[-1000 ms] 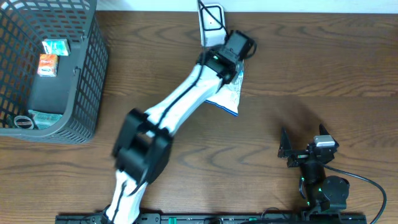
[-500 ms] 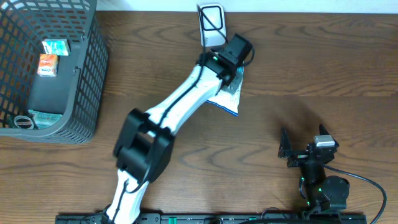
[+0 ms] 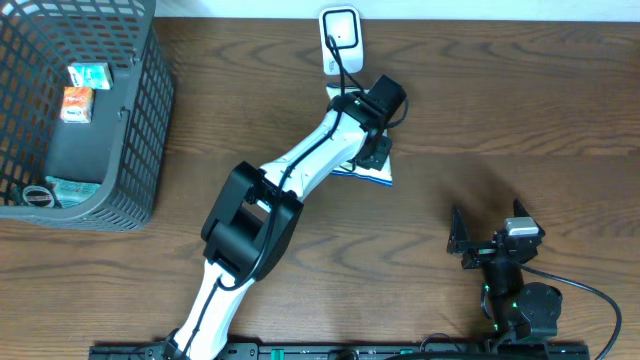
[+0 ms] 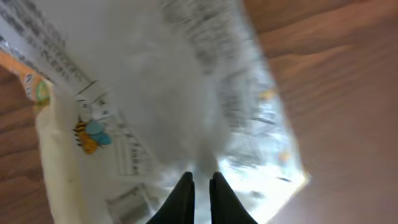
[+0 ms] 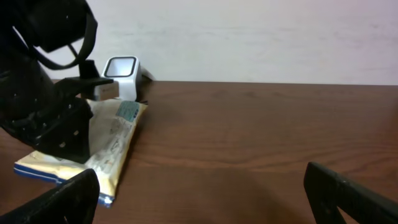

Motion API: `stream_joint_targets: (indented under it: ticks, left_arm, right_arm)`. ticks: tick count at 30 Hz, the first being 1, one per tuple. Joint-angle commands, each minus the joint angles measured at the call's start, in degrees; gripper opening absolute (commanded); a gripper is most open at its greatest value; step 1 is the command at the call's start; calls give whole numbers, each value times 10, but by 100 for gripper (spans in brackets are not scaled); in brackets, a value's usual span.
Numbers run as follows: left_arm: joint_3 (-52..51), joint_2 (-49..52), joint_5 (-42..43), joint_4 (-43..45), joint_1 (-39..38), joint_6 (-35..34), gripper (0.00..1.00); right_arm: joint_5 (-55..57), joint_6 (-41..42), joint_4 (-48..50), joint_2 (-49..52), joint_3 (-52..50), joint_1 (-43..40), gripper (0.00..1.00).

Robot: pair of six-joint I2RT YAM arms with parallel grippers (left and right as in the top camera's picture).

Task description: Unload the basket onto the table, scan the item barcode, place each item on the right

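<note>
One packet (image 5: 115,143) pinched in left pincer (image 4: 200,182), one scanner (image 3: 340,30), right pincer (image 5: 199,180) agape

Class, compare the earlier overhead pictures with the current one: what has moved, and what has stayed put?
The left gripper, still shut on the packet, drew back from the scanner toward the robot, leaving the scanner in fuller view. The open right gripper and the basket stayed as they were.

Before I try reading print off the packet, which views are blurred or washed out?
Left wrist: packet too close, print smeared, centre washed out white. Right wrist: packet and barcode scanner sharp, softly lit. Overhead: sharp, evenly lit.
</note>
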Motion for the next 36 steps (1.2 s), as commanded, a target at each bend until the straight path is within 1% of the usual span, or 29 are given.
stream_joint_targets:
  ticks: [1,3,7,9,15,25,28,30,31,36]
  left_arm:
    - [38,-80,18,9,4,-9,11]
    - [38,-115,7,34,12,-6,11]
    - [38,-160,-80,82,29,-7,11]
    - [38,-162,-97,104,38,-7,11]
    - [19,-119,-98,171,55,-7,11]
    - [18,30,-98,190,53,-6,11]
    - [18,57,-101,207,55,20,11]
    - [18,61,-101,212,57,46,12]
    - [19,60,-101,212,58,53,15]
    - [19,10,-103,184,60,57,16]
  right_arm:
    - [-2,-7,-3,-3,0,4,99]
    - [-2,-7,-3,-3,0,4,99]
    - [-2,-7,-3,-3,0,4,99]
    - [-2,-7,-3,-3,0,4,99]
    - [-2,-7,-2,-3,0,4,99]
    - [-2,-7,-3,-3,0,4,99]
    - [-2,-7,-3,-3,0,4,99]
    - [-2,-7,-3,-3,0,4,99]
    - [-2,-7,-3,-3,0,4,99]
    - [-2,-7,-3,-3,0,4,99]
